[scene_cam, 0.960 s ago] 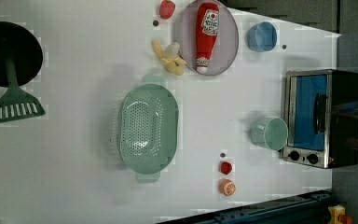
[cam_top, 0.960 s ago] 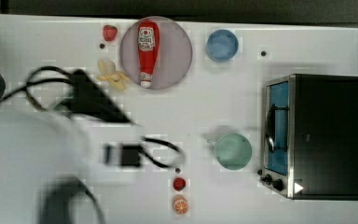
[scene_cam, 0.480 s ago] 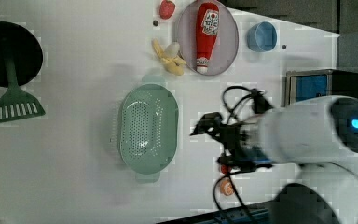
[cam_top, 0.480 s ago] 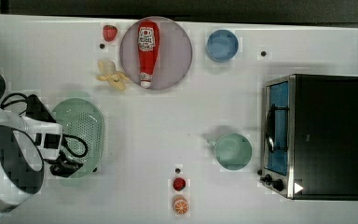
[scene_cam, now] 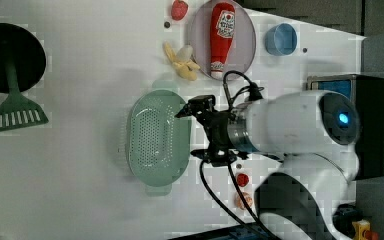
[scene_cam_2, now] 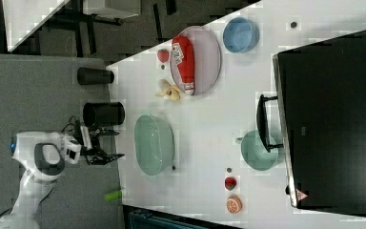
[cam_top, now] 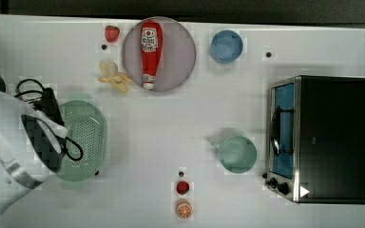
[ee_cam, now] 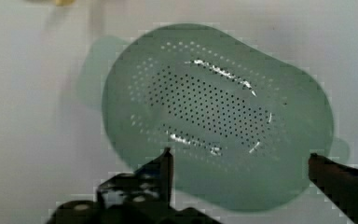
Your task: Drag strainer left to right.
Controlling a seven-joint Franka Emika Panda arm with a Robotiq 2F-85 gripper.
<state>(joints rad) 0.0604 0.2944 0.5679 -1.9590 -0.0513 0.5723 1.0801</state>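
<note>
Gripper point(ee_cam: 240, 161) spread wide, empty, hovering over the strainer point(scene_cam: 152, 137), which sits at the top view's left on the white table point(cam_top: 171, 123).

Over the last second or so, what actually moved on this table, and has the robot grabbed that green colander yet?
Only the arm moved: in the left view it came in from the left view's right, and its gripper now stands by the strainer, jaws wide open. Nothing has been grabbed; in the wrist view the fingers stand apart with the strainer beyond them. The strainer, plate, ketchup bottle and green cup stayed put.
</note>
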